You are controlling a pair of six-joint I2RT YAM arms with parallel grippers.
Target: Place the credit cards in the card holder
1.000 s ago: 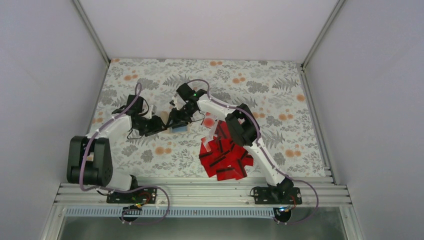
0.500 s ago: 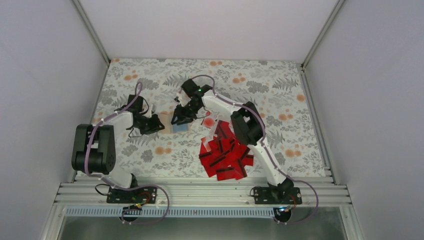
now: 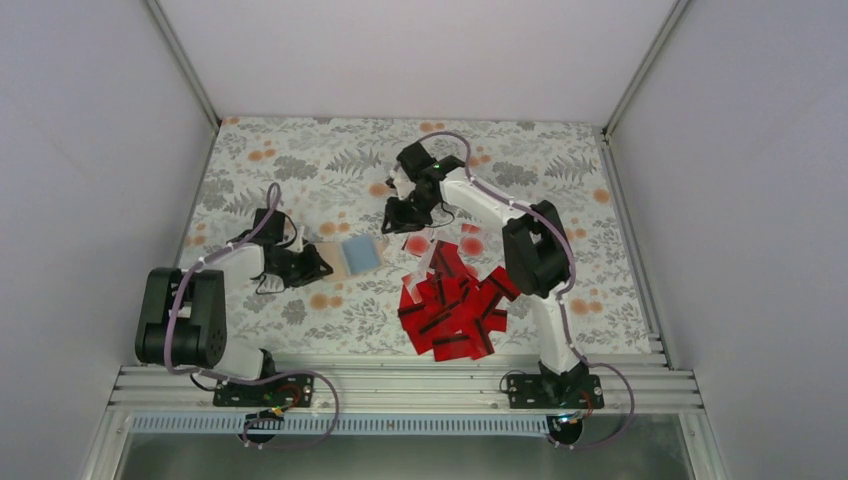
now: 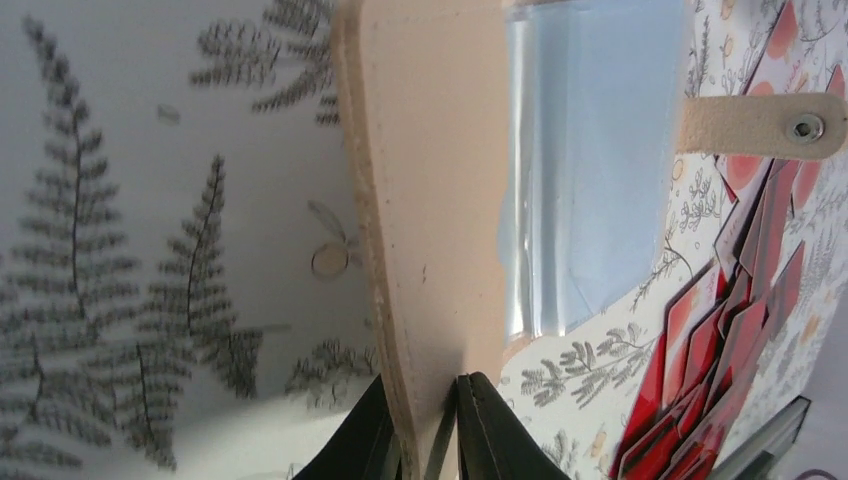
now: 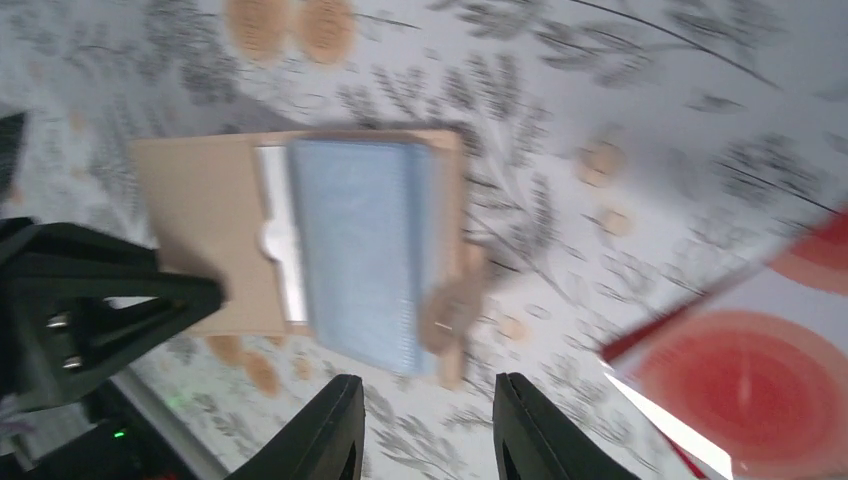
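The tan card holder [image 3: 358,254] lies flat on the cloth, its clear bluish pocket [image 4: 590,170] facing up and its snap strap [image 4: 770,125] spread out to the side. My left gripper [image 3: 318,267] is shut on the holder's left edge; in the left wrist view the tan edge [image 4: 440,200] sits pinched between the black jaws [image 4: 425,440]. My right gripper [image 3: 400,214] hovers open and empty behind and to the right of the holder [image 5: 200,230]. A heap of red credit cards [image 3: 455,310] lies to the right. One pale-faced card with a red blot [image 5: 750,380] lies close to the right gripper [image 5: 425,430].
A flowered cloth [image 3: 560,200] covers the table, with grey walls on three sides. The red cards [image 4: 740,340] spread between the holder and the right arm's base. The aluminium rail [image 3: 400,385] runs along the near edge.
My left gripper has closed on the holder's edge and drawn back slightly towards the near left. The right gripper has lifted off the holder and swung away to the back right.
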